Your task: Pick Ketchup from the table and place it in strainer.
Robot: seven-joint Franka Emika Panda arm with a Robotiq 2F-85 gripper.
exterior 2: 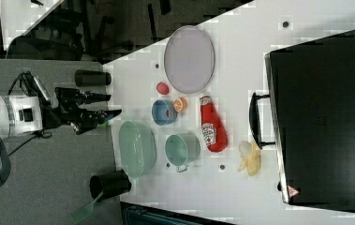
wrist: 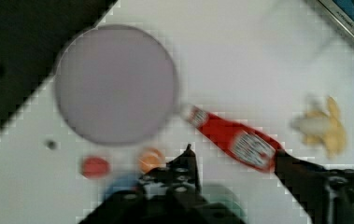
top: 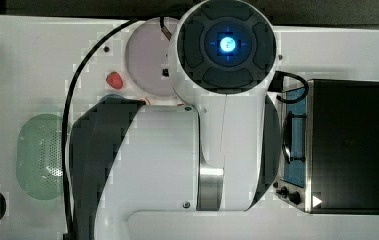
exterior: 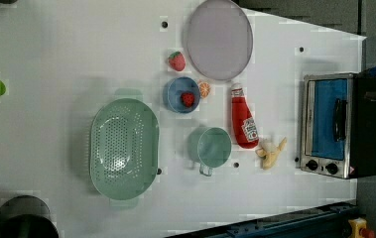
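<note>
The ketchup (exterior: 244, 121) is a slim red bottle with a white cap, lying on its side on the white table between the green mug and the toaster oven; it also appears as the ketchup (exterior 2: 212, 126) and the ketchup (wrist: 230, 137). The strainer (exterior: 123, 148), a pale mint-green oval basket with a perforated bottom, stands apart from it, on the far side of the mug; strainer (top: 39, 155), strainer (exterior 2: 136, 149). My gripper (exterior 2: 107, 107) hangs high above the table, open and empty. In the wrist view the gripper (wrist: 233, 151) frames the bottle far below.
A green mug (exterior: 213, 147) stands beside the bottle. A blue bowl (exterior: 174, 93) holds a strawberry, with an orange slice (exterior: 204, 89) next to it. Another strawberry (exterior: 176, 61), a lilac plate (exterior: 219, 38), a banana (exterior: 271, 152) and a toaster oven (exterior: 334, 124) are nearby.
</note>
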